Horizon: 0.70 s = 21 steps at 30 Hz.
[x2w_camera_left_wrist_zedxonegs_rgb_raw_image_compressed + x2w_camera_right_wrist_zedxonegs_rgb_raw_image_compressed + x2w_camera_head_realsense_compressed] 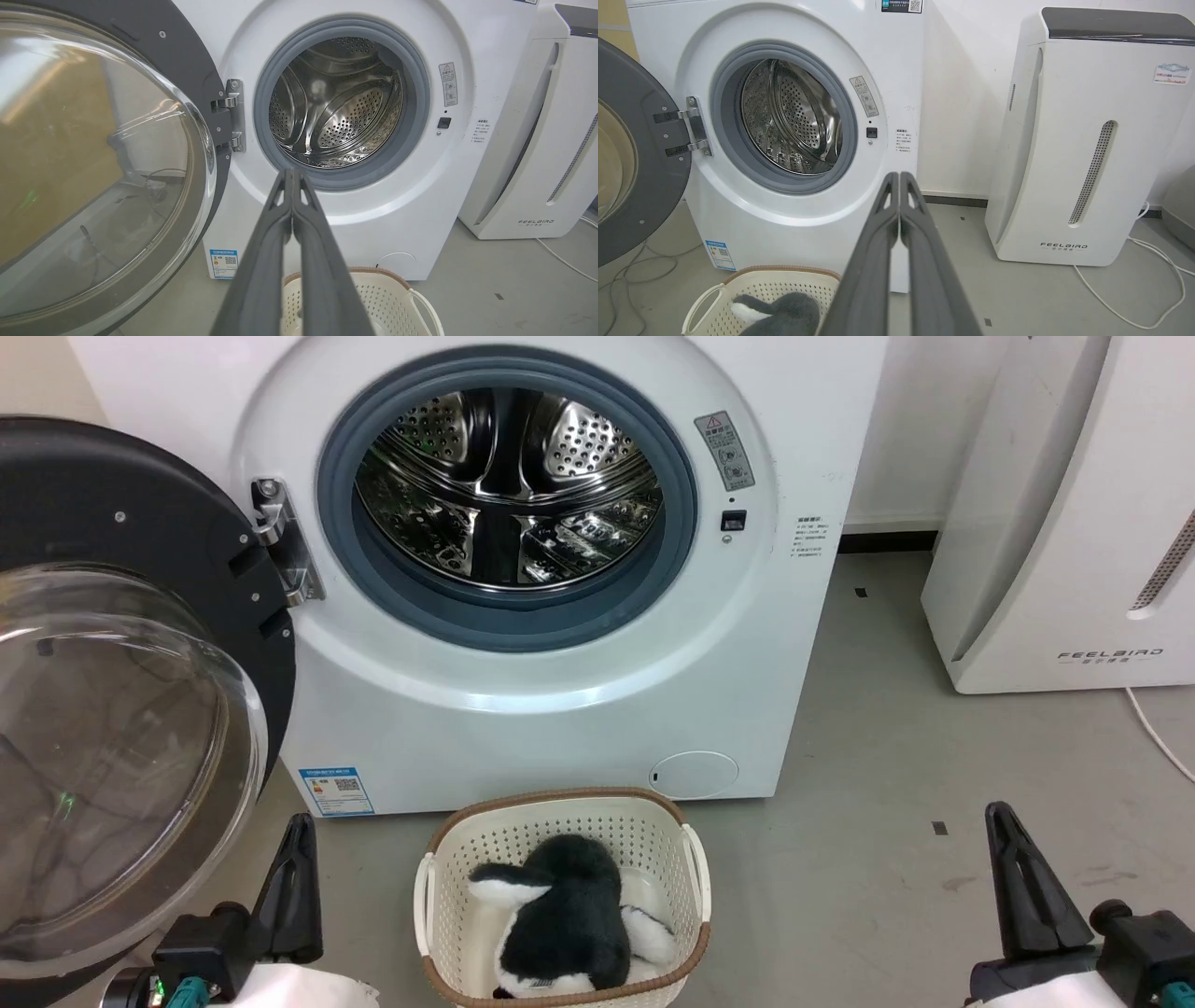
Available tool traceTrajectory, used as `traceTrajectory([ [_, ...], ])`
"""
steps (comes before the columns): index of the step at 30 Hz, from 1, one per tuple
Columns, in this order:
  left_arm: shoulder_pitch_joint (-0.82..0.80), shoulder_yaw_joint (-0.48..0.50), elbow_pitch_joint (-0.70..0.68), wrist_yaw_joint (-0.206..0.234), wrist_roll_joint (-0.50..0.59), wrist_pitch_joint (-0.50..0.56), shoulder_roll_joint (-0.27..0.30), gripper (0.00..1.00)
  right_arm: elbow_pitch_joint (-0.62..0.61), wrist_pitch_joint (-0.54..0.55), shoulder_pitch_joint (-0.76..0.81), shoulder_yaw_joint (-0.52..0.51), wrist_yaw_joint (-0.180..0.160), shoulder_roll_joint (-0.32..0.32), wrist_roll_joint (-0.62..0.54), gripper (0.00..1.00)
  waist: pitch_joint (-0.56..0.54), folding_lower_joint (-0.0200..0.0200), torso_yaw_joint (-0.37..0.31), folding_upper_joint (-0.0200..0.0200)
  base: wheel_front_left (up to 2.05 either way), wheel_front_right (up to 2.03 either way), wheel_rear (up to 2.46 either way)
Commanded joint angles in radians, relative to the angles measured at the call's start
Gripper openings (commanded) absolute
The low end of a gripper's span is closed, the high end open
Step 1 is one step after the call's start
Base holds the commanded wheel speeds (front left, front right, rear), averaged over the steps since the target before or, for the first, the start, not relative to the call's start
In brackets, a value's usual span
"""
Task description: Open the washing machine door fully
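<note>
The white washing machine [523, 709] stands straight ahead, its perforated steel drum [509, 490] bare inside the blue-grey gasket. The washing machine door [140, 523], black-rimmed with a clear bulging glass bowl [103, 747], is swung wide out to the left on its metal hinge [285, 555]. It also appears at the left of the left wrist view as the door [187, 60] and of the right wrist view as the door [649, 177]. My left gripper [299, 826] is shut, low at the left just right of the glass bowl. My right gripper [999, 814] is shut, low at the right over bare floor.
A cream laundry basket [439, 859] holding a black-and-white plush toy [565, 915] sits on the grey floor before the washer. A white FEELBIRD appliance [1074, 523] stands to the right, with a white cable [1111, 308] trailing on the floor. Cables [635, 270] lie under the door.
</note>
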Motion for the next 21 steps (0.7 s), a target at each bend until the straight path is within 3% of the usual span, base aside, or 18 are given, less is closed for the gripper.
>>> traceTrajectory([
  [1,-0.001,-0.003,-0.003,0.003,0.003,0.004,0.001,0.0,0.0,0.005,-0.003,0.002,0.0,0.0,-0.001,0.0,0.0,0.0,0.001,0.0,0.0,0.0,0.0],
  [21,-0.005,-0.021,-0.021,0.019,0.019,0.045,0.0,0.0,0.001,0.046,-0.015,0.015,0.0,0.001,-0.005,0.0,0.008,0.0,0.01,0.0,0.0,0.0,0.0],
])
